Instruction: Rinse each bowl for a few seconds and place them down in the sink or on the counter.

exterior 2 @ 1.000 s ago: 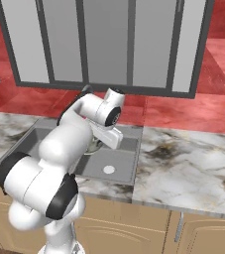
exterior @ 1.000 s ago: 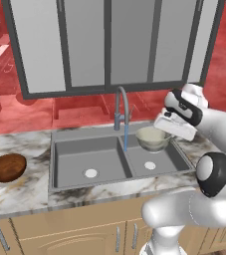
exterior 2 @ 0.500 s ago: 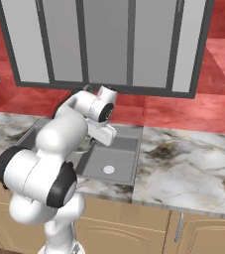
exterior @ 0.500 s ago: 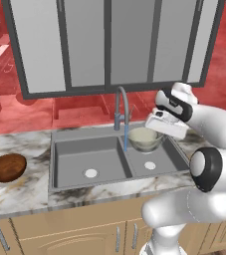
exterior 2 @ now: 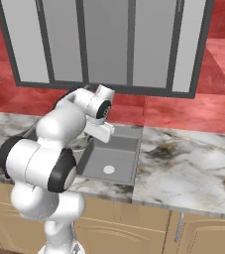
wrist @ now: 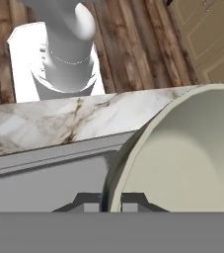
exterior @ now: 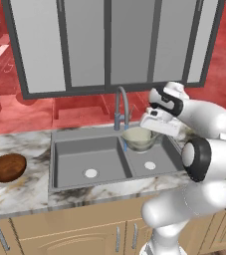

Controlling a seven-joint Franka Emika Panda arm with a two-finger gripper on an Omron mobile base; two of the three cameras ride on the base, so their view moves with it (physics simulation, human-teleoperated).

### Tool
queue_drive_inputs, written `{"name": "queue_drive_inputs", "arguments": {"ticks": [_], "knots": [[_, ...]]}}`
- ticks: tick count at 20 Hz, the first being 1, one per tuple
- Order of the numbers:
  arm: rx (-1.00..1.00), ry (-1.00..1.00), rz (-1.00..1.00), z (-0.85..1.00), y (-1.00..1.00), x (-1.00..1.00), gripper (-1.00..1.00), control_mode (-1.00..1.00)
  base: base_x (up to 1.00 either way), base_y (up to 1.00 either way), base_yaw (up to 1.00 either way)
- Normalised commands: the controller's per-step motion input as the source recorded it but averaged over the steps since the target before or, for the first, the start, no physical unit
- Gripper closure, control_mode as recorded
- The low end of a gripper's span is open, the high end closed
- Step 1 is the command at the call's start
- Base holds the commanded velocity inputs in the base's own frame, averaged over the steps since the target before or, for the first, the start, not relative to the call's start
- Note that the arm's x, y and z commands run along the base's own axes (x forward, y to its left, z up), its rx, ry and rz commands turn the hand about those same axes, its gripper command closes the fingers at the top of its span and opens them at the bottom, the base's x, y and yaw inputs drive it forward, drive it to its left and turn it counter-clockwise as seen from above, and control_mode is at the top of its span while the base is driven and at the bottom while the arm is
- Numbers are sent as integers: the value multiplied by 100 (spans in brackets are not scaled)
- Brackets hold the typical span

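Observation:
The pale greenish-beige bowl (exterior: pixel 136 139) hangs over the right basin of the grey sink (exterior: pixel 74 155), just under the spout of the curved faucet (exterior: pixel 122 103), where a thin blue stream runs down. My gripper (exterior: pixel 150 130) is shut on its right rim. Seen from the hand, the gripper (wrist: pixel 111 201) pinches the bowl's rim, and the cream inside of the bowl (wrist: pixel 192 158) spreads to the right. The dark reddish-brown bowl (exterior: pixel 7 167) rests on the marble counter (exterior: pixel 20 191) left of the sink.
A red backsplash and grey window panes rise behind the sink. The counter (exterior 2: pixel 188 158) stretches wide to the right of the sink (exterior 2: pixel 119 155). Wooden cabinets run below. My own arm covers much of the left basin in the right base view.
The arm has carried the pale bowl leftward, from over the right side of the right basin to under the faucet spout. The brown bowl has not moved.

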Motion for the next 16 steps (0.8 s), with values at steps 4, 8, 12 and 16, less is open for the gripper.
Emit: {"name": "queue_drive_inputs", "arguments": {"ticks": [4, 8, 12, 16], "knots": [[4, 0, 11, -7, -1, 17, 100, -100, 0, 0, 0], [5, 1, 11, -7, -2, 14, 100, -100, 0, 0, 0], [6, 3, 10, -12, 3, 16, 100, -100, 0, 0, 0], [5, 2, 8, -12, 9, 17, 100, -100, 0, 0, 0]]}}
